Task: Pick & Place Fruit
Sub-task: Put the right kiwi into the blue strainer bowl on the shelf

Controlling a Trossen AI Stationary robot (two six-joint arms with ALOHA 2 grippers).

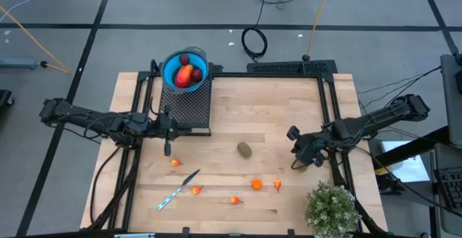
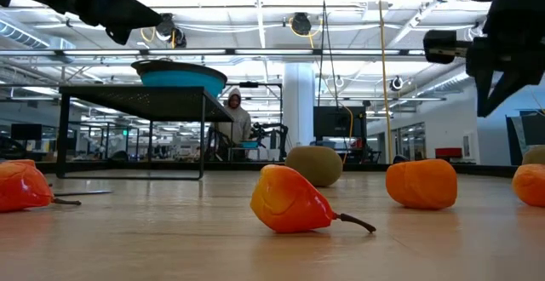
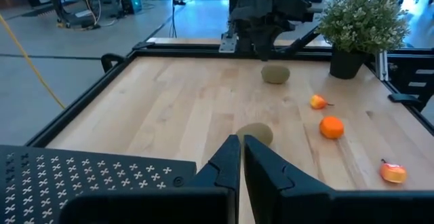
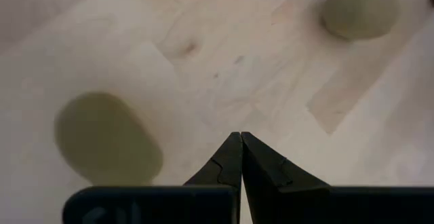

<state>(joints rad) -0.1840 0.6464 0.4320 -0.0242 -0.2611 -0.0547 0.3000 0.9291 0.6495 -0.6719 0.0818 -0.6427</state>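
Observation:
A blue bowl [image 1: 172, 68] holding dark red and red-orange fruit [image 1: 187, 74] stands on a black perforated stand [image 1: 190, 107] at the far left. One olive-brown oval [image 1: 245, 149] lies mid-table. Another [image 4: 108, 139] lies close by my right gripper [image 4: 241, 137], which is shut and slants down above the table at the right [image 1: 297, 162], touching nothing. Small orange pieces [image 1: 256, 184] are scattered along the near side. My left gripper [image 3: 241, 142] is shut and empty, hovering at the stand's near edge [image 1: 167, 148].
A knife with a light-blue handle [image 1: 179, 190] lies near the front left, among the orange bits. A bushy green plant [image 1: 332, 208] stands at the near right corner. A black frame [image 1: 328, 94] edges the wooden table. A person [image 2: 232, 115] shows in the room beyond.

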